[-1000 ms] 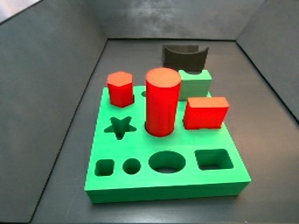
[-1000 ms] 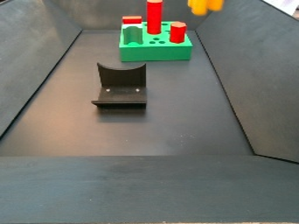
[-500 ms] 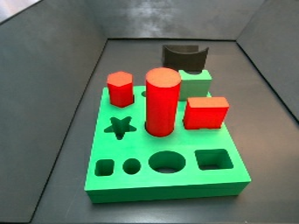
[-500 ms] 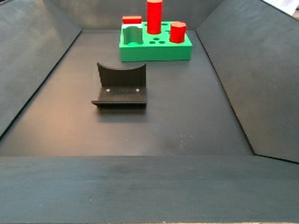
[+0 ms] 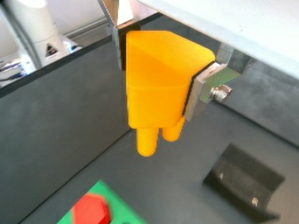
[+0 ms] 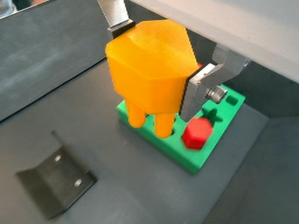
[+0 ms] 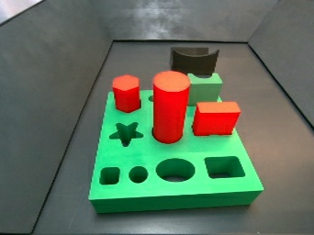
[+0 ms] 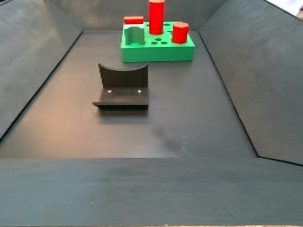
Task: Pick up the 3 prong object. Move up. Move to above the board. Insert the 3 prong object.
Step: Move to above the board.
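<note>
Wrist views, both: gripper [image 5: 163, 74] clamped on 3 prong object [image 5: 160, 83], silver finger plates pressed to either side of blocky orange-yellow top, prongs hanging free below, approx vertical. Gripper + piece absent from both side views, so judged high, well above board [image 7: 172, 179]. Board seen past the prongs in a wrist view [image 6: 211, 140], down and off to one side, not yet under the piece; corner of it also in other wrist view [image 5: 111, 206]. Fixture [image 8: 122, 87] on floor, well apart from board, between board and near end of the bin in a side view; also visible in wrist views [image 6: 56, 179]. On board, side view: red cylinder [image 7: 171, 106] upright near centre, red hexagonal block [image 7: 127, 92] beside it, red square block [image 7: 218, 117] on other side, small green cube [image 7: 205, 87] behind cylinder w/ dark curved block [image 7: 194, 60] beyond it. Open holes along board's near edge: small square, small circle, larger circle [image 7: 175, 169], large square. Step in hand, judged: transit to above board. To do well: hold height until past top of red cylinder, centre prongs over matching hole before any descent, keep piece vertical, no wrist twist, grip firm. Which hole suits the prongs: cannot tell from these views. Risk: clipping cylinder if lowered early.
</note>
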Controlling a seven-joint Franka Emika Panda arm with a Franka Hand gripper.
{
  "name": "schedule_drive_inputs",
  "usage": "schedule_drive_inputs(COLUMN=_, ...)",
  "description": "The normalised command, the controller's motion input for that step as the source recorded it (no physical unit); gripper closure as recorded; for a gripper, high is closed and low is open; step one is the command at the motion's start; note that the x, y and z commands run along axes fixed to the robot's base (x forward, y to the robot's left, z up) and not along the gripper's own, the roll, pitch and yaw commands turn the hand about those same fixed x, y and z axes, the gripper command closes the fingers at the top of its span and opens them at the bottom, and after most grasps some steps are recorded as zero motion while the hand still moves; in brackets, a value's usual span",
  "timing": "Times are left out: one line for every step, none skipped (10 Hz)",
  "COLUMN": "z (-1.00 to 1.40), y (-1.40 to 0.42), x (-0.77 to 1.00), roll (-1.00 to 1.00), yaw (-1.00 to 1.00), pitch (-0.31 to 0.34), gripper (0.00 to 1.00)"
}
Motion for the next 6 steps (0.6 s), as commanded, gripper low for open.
schedule_drive_inputs(z=0.07, y=-1.00, x=0.17, roll=0.00, yaw=0.01, pitch=0.115, gripper=1.00)
schedule_drive_inputs(z=0.08, y=-1.00, x=0.18, roll=0.01, yaw=0.00, pitch=0.125, gripper=1.00)
schedule_drive_inputs(z=0.08, y=-1.00, x=0.20, roll=0.00, yaw=0.01, pitch=0.133, gripper=1.00)
schedule_drive_inputs(z=0.09, y=-0.88, x=0.20, roll=0.00, yaw=0.01, pitch=0.142, gripper=1.00)
schedule_drive_inputs(z=0.07, y=-0.64, x=0.16, roll=0.01, yaw=0.01, pitch=0.133, gripper=1.00)
schedule_drive_inputs(z=0.04, y=-0.30, x=0.11, roll=0.02, yaw=0.01, pitch=0.117, gripper=1.00)
